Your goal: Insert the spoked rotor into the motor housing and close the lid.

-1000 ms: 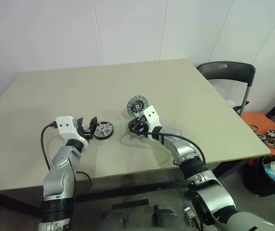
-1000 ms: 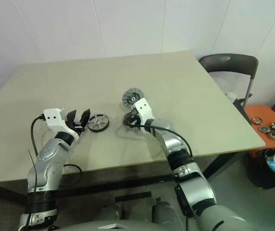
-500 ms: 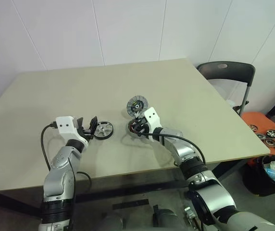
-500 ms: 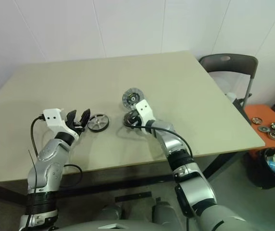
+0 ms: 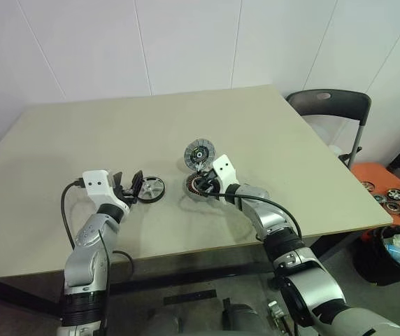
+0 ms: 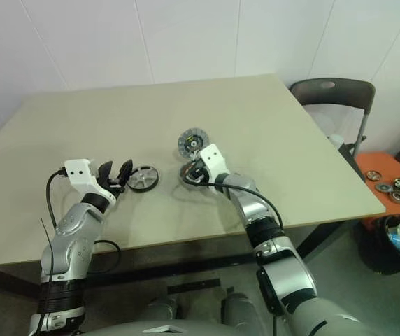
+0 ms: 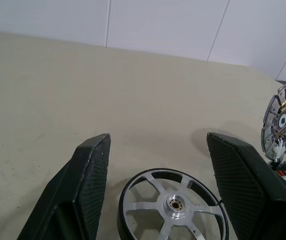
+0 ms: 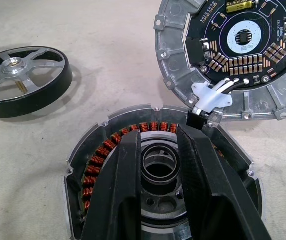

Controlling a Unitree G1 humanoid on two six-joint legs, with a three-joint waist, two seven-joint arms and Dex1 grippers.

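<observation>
The spoked rotor (image 5: 151, 189) lies flat on the table, a silver wheel with a dark rim. My left gripper (image 5: 131, 187) is open just left of it, and its two fingers point toward the rotor (image 7: 173, 207) without touching it. The motor housing (image 5: 194, 187) sits right of the rotor, with its coppery windings (image 8: 97, 159) and central hub exposed. The lid (image 5: 199, 152) stands tilted up at the housing's far edge, its circuit-board inner face (image 8: 233, 55) showing. My right gripper (image 8: 160, 131) lies over the housing's hub with its fingers a little apart and nothing visibly clamped.
The beige table (image 5: 186, 119) has bare room on all sides of the parts. A dark chair (image 5: 329, 105) stands off its right edge. On the floor at right are an orange tray (image 5: 389, 178) of small wheels and a black bin (image 5: 389, 255).
</observation>
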